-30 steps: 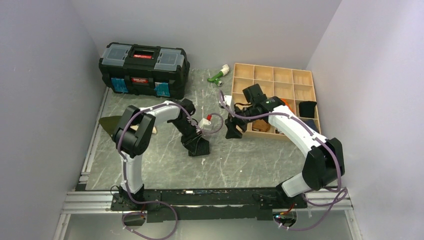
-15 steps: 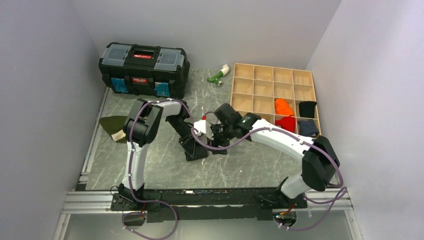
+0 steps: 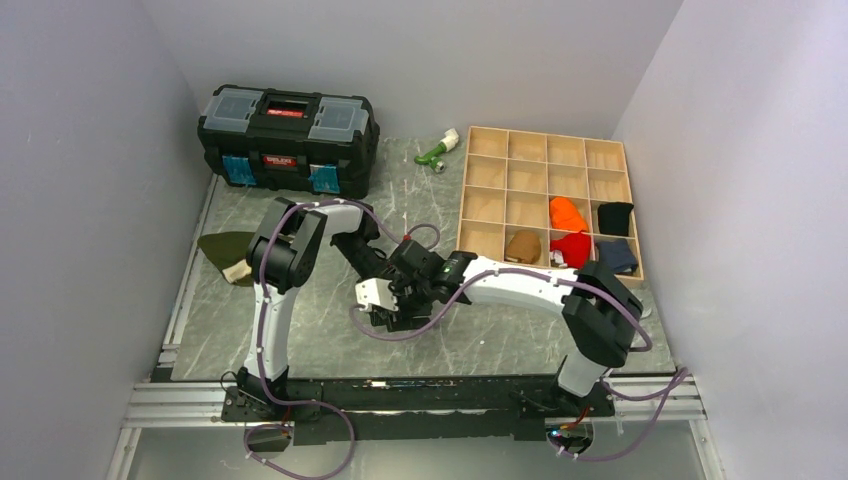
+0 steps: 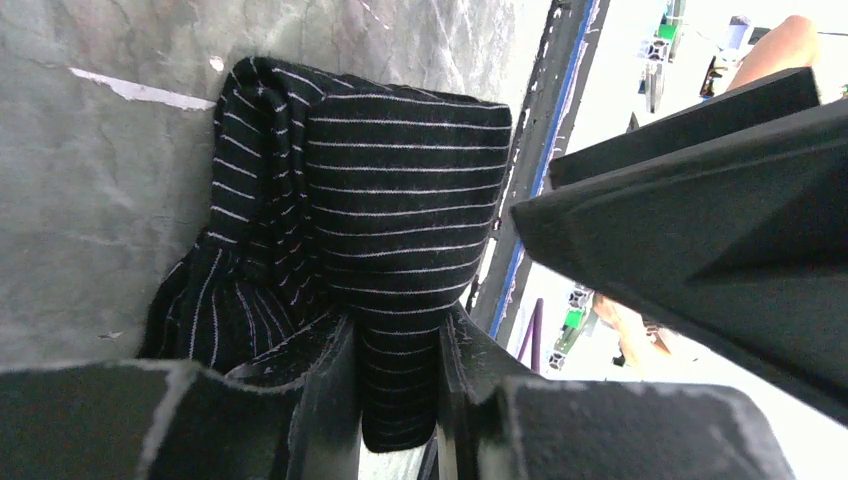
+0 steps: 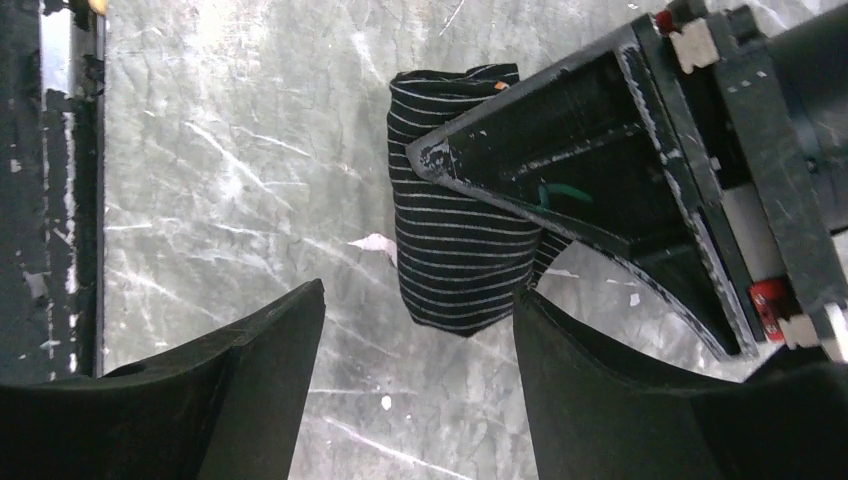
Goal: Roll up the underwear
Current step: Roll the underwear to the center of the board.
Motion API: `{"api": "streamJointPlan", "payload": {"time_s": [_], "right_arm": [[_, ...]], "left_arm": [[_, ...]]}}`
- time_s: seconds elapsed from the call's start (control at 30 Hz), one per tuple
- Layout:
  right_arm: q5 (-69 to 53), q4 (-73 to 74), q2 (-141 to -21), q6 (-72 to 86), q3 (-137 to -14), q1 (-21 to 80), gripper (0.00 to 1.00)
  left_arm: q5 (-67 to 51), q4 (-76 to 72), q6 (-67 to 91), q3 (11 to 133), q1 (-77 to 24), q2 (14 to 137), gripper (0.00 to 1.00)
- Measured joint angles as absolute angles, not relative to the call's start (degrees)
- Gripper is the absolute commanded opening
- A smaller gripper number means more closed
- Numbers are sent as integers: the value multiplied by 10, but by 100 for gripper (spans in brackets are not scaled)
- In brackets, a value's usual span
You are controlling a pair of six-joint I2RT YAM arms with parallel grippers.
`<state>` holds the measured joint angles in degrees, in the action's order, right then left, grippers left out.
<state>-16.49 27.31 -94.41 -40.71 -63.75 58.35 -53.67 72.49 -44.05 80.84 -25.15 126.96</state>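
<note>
The underwear [image 4: 400,190] is a black knit garment with fine grey stripes, folded into a thick bundle on the grey table. My left gripper [image 4: 398,370] is shut on one end of it, with the cloth pinched between both fingers. In the right wrist view the underwear [image 5: 455,250] lies just ahead of my right gripper [image 5: 420,300], which is open and empty, its jaws wide apart just short of the free end. The left gripper [image 5: 600,170] lies over the bundle there. In the top view both grippers, left [image 3: 380,283] and right [image 3: 387,310], meet at mid table and hide most of the garment.
A black toolbox [image 3: 288,125] stands at the back left. A wooden compartment tray [image 3: 545,150] at the back right holds several rolled garments. An olive green garment [image 3: 225,250] lies at the left edge. A green and white object [image 3: 438,150] lies behind.
My right arm has swung left from the wooden tray to the underwear, ending close beside the left gripper. The left gripper has kept its hold and barely moved.
</note>
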Motion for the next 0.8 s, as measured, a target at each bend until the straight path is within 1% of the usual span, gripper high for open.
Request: {"api": "streamJointPlan", "payload": {"time_s": [0.37, 0.63, 0.77, 0.8], "right_arm": [[-139, 236, -1001, -409, -637, 592, 73], [-120, 210, -1018, -409, -637, 595, 73], [-113, 208, -1026, -407, -637, 597, 72], [-110, 208, -1027, -406, -637, 597, 70]], "left_arm": [[-537, 724, -439, 808, -251, 1270, 0], [-537, 724, -439, 807, -251, 1269, 0], [-537, 724, -439, 807, -250, 1269, 0], [-537, 724, -439, 807, -250, 1269, 0]]}}
